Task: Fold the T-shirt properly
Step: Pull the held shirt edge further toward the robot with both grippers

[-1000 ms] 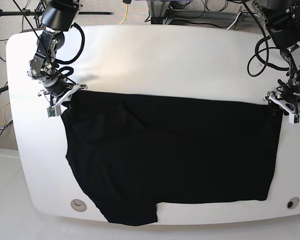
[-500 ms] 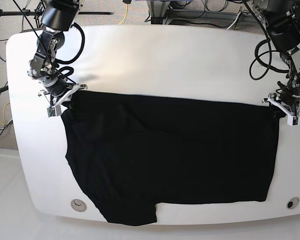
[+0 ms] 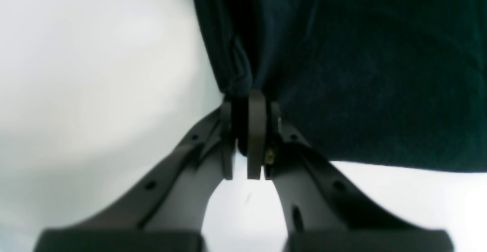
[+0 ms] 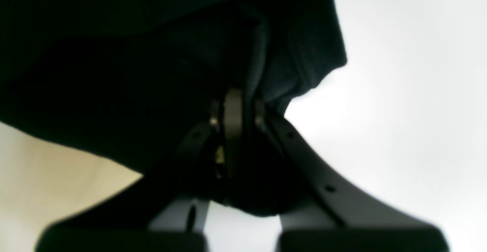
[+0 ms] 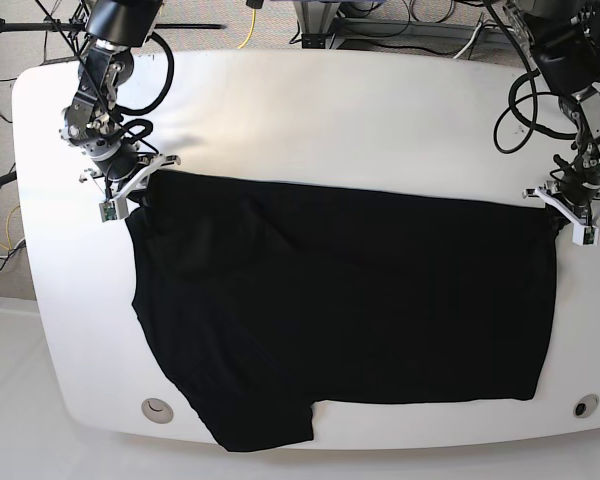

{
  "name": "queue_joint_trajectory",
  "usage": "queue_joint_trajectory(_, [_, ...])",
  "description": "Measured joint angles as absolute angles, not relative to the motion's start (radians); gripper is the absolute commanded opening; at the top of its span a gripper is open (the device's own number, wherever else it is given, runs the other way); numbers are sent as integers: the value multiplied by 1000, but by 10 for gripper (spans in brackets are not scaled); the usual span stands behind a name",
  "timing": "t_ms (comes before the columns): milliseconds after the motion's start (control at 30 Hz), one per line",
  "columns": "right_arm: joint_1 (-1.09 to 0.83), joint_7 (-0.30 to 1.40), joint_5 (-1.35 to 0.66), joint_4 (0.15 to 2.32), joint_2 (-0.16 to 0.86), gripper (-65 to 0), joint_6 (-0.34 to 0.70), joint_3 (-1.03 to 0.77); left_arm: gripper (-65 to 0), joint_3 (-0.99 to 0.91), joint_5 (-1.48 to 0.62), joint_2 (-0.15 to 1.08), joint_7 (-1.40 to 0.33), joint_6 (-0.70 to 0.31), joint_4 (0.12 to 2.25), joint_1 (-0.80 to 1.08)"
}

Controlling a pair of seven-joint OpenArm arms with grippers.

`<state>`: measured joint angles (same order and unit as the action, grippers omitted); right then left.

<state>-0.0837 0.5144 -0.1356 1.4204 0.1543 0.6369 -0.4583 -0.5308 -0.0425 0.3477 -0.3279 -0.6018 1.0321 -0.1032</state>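
1. Fingers (image 3: 257,130) of the left gripper (image 3: 247,138) are pressed together, pinching a bunched fold of the shirt (image 3: 373,73) at their tips; white table (image 3: 95,73) shows beside and under them.
2. Fingers (image 4: 233,115) of the right gripper (image 4: 234,119) are likewise pressed together on a gathered corner of the shirt (image 4: 133,73), the cloth draping over and around them.
3. Base view: the black shirt (image 5: 340,310) lies spread over the middle and near part of the table (image 5: 330,110), one sleeve reaching the near edge and hanging just over it.
4. Its far edge runs in a nearly straight line between the two grippers, across the table's width.
5. Left gripper (image 5: 570,215) holds the far corner of the cloth close to the table's right edge in this view.
6. Right gripper (image 5: 125,185) holds the other far corner near the table's left edge.
7. Beyond the cloth, the far strip of the table is bare white; cables lie on the floor behind it.
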Motion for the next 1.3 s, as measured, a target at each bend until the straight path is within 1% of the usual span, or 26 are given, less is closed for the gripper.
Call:
queue_joint_trajectory(467, [-161,546,-126,1518,143,-650,637,-454,-647,-543,-57,358,-355,-606,1158,28])
queue_joint_trajectory(767, [-286,534,-134,1613,134,-650,639,-455,-648,-579,-49,350,-408,-606,1363,225])
queue_joint_trajectory(933, [-353,563,-127,1689,125,-650,639,-452,-648,-636,-66,336,-384,-601,1467,339])
queue_joint_trajectory(1067, [-408,562,-126,1732,125,-650,641,-457,-649,-678,-82,330,-359,-603,1520,427])
queue_joint_trajectory(1300, [-479,569,-127,1766,117,-650,648,-474,-648,-686,-76,318,-396,-603,1589,538])
